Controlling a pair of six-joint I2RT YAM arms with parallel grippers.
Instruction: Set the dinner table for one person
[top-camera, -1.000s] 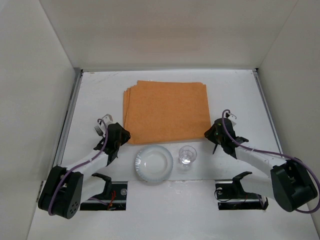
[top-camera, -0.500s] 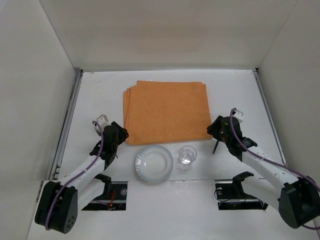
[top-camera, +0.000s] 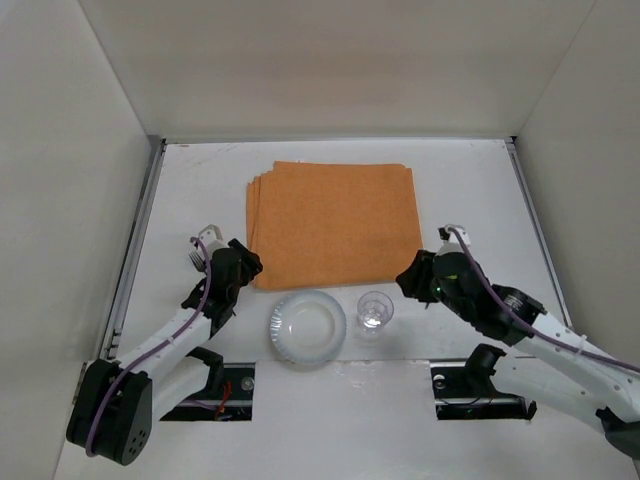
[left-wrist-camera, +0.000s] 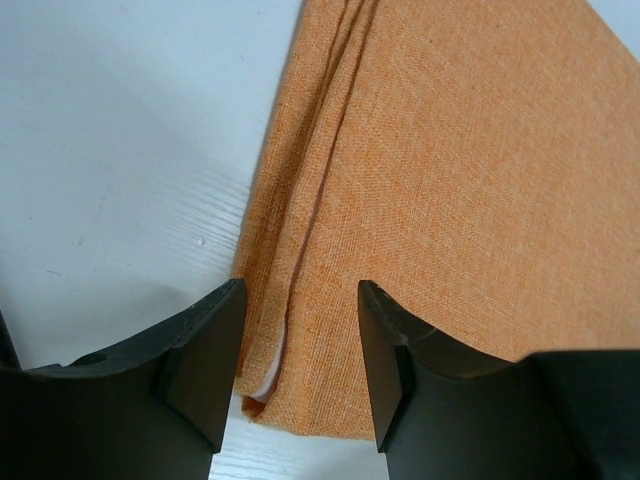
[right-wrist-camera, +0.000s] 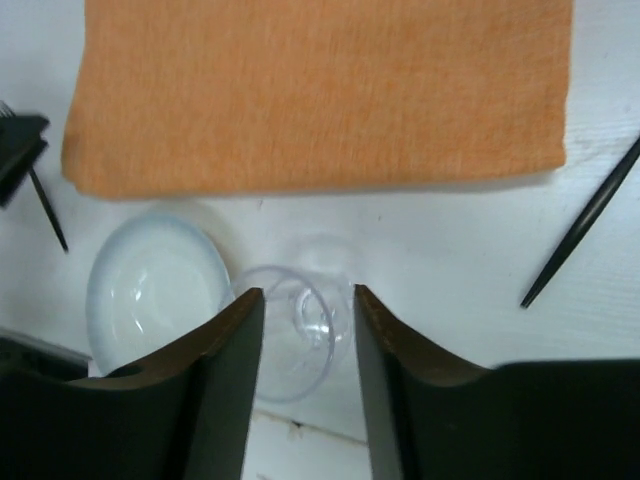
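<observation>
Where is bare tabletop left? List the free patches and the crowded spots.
Free: the dinner table strip between the left rail and the orange mat, and the strip between mat and right rail. Crowded: the near edge, where plate and glass sit between left gripper and right gripper.

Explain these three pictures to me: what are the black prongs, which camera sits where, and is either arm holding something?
Two robot arms are bolted at the near edge of the white table. The wide picture looks down from above and behind them. The other two come from cameras on the wrists; the black prongs are each gripper's own fingers. The left gripper hangs open over the near left corner of the orange mat. The right gripper is open too, pointed at the clear glass, which stands beside a pale plate. Nothing is held.
</observation>
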